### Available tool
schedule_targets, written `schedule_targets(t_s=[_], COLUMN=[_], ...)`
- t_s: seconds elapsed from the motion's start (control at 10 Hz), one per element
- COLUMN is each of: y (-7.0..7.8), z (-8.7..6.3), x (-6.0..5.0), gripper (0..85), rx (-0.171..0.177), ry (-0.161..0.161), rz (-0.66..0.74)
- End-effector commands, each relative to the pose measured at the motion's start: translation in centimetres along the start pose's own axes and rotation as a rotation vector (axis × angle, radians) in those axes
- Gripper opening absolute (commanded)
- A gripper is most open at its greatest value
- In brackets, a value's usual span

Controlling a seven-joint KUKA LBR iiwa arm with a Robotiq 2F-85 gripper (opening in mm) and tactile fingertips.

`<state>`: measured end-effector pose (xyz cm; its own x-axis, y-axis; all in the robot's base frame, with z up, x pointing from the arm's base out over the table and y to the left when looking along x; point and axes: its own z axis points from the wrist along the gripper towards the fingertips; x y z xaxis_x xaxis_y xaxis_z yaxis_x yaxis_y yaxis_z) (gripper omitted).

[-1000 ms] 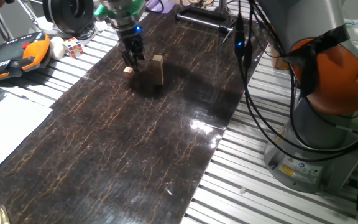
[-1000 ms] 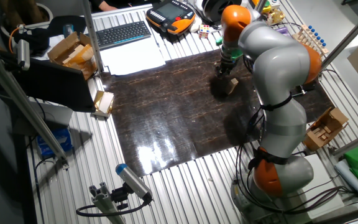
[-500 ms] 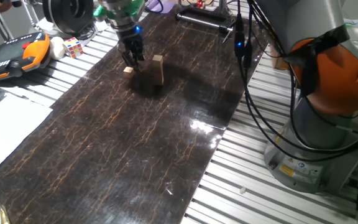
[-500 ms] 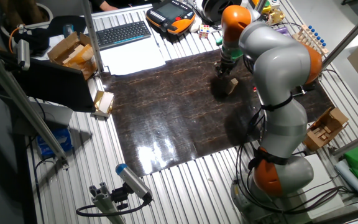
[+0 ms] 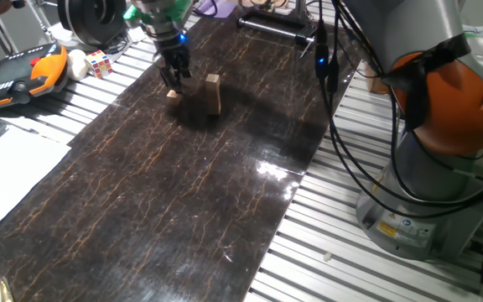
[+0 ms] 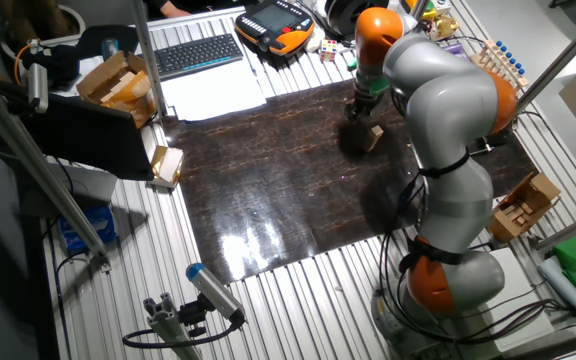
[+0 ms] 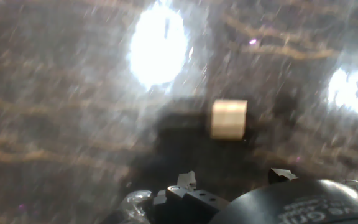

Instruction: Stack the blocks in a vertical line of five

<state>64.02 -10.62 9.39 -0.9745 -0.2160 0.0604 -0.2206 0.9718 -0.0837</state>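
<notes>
Underfoot, so to speak, everything sits on a dark glossy mat [image 5: 183, 184] veined with thin orange lines, laid over a table [image 5: 350, 260] of ribbed aluminium slats; ceiling lights glare off the mat near the middle of one fixed view. Toward the upper left of that view lie an orange-and-black teach pendant [image 5: 15, 74] and a Rubik's cube [image 5: 99, 62], with white paper [image 5: 11, 172] at the left edge. From the other fixed view I see a keyboard [image 6: 198, 54] at the top, cardboard boxes [image 6: 118, 80] in the upper left, and the big grey-and-orange arm [image 6: 448, 150] filling the right side. The gripper [image 5: 174, 82] hangs in the upper left of one fixed view, fingers pointing down just above a single small block [image 5: 173, 94] lying on the mat; its fingers are well apart, and they hold nothing. Just right of that block stands a short stack of blocks [image 5: 214, 92], upright and apart from the gripper. The hand view is blurred, showing one tan cube [image 7: 229, 119] on the mat right of centre. Compared with a second ago, the gripper has drifted slightly to the left, leaving the loose block and the stack where they were.
</notes>
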Motion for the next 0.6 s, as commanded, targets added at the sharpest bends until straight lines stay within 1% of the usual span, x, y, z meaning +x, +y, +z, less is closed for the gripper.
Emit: schedule_targets(t_s=[0.0, 0.1, 0.2, 0.5], y=[-0.2, -0.1, 0.0, -0.1], z=[0.2, 0.6, 1.1, 2.7], x=[-0.7, -1.3, -1.6, -2.1], gripper=[63.0, 63.7, 64.3, 64.0], rx=[0.003, 0.005, 0.007, -0.009], ry=[-0.012, -0.029, -0.039, -0.051], rz=[0.000, 0.006, 0.009, 0.004])
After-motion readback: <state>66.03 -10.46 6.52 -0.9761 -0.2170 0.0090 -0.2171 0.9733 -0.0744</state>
